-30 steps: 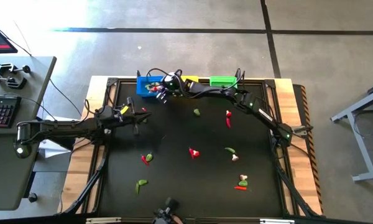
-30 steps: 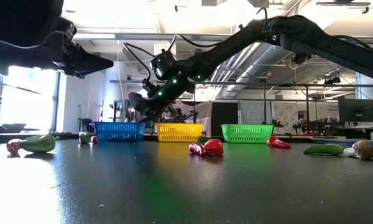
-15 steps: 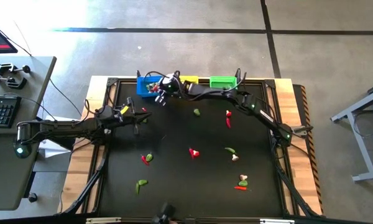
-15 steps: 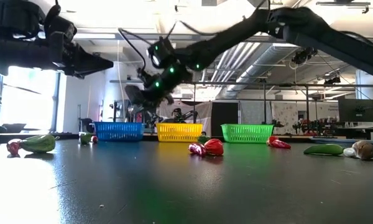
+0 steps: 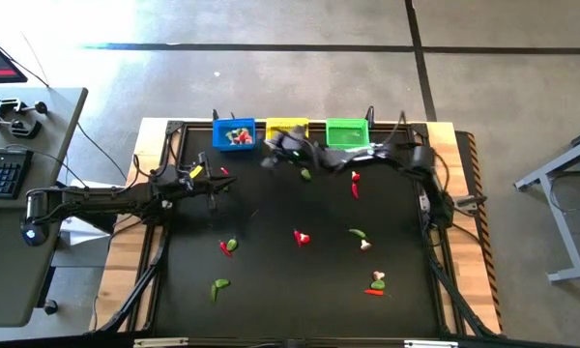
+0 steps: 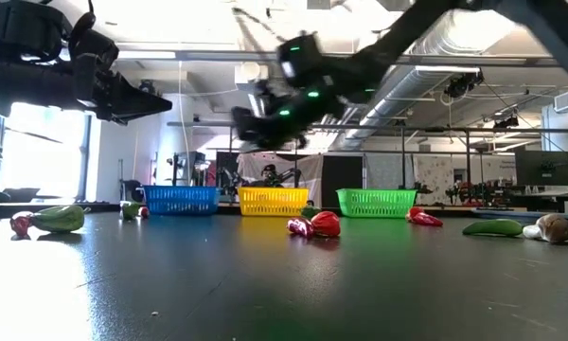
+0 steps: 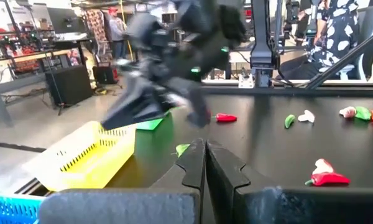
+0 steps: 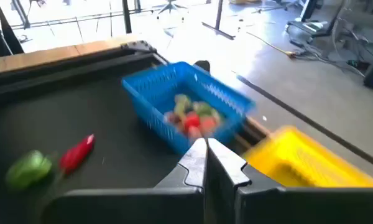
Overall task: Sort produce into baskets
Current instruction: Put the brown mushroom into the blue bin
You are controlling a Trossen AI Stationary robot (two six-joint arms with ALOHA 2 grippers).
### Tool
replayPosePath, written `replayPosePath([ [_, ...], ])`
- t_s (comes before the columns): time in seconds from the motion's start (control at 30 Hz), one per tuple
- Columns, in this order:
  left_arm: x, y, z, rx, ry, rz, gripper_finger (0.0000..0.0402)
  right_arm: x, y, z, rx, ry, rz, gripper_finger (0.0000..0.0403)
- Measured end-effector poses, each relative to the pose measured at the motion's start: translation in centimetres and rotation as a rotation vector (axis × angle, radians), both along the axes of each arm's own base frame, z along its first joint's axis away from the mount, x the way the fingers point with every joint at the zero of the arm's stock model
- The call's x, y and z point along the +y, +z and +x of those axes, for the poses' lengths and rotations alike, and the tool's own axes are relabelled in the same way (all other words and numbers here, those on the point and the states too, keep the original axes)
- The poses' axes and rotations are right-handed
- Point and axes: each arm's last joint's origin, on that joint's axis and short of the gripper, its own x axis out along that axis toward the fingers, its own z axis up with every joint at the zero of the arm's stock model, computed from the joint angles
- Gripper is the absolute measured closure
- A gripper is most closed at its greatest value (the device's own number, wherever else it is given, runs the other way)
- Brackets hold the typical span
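Note:
The blue basket (image 5: 234,133), the yellow basket (image 5: 287,129) and the green basket (image 5: 346,132) stand in a row at the table's far edge. The blue basket (image 8: 186,112) holds several red, green and whitish produce pieces. My right gripper (image 5: 269,158) is shut and empty, in the air just near of the yellow basket (image 8: 304,158); its fingertips (image 8: 205,149) meet. My left gripper (image 5: 217,185) is shut and empty above the table's left part (image 7: 205,155). Loose produce lies on the table: a green piece (image 5: 306,174), a red chili (image 5: 355,184), a red and whitish piece (image 5: 301,236).
More produce lies toward the near edge: a green piece (image 5: 358,233), a whitish one (image 5: 365,246), a red and green pair (image 5: 228,246), a green one (image 5: 219,285), three pieces at the right (image 5: 376,282). A red chili (image 8: 78,152) and a green pepper (image 8: 28,168) lie near the blue basket.
My right gripper has swung quickly from over the blue basket toward the table's right and a little toward the near edge, and has risen; it now hangs in front of the yellow basket.

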Motion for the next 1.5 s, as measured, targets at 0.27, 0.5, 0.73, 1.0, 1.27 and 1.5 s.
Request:
replayPosePath([
  [0.27, 0.0, 0.0, 0.0, -0.008, 0.000, -0.031, 0.0401, 6.7, -0.2, -8.5, -0.069, -0.148, -0.032, 0.0403],
  [0.5, 0.0, -0.2, 0.0, 0.003, -0.014, -0.056, 0.0401, 13.1, -0.6, -15.2, -0.188, -0.241, 0.017, 0.0403],
  [0.73, -0.1, -0.4, 0.0, 0.030, -0.027, -0.066, 0.0401, 18.3, 0.0, -19.6, -0.207, -0.151, 0.181, 0.0403],
  [1.0, -0.1, -0.5, 0.0, 0.032, -0.035, -0.074, 0.0401, 22.7, 2.2, -22.0, 0.074, -0.076, 0.513, 0.0403],
  [1.27, -0.1, -0.3, 0.0, 0.023, -0.039, -0.054, 0.0401, 26.5, 4.1, -23.8, 0.553, -0.166, 0.898, 0.0403],
  [1.5, -0.1, -0.1, 0.1, 0.007, -0.040, -0.049, 0.0401, 28.1, 3.3, -23.4, 0.770, -0.235, 1.134, 0.0403],
])
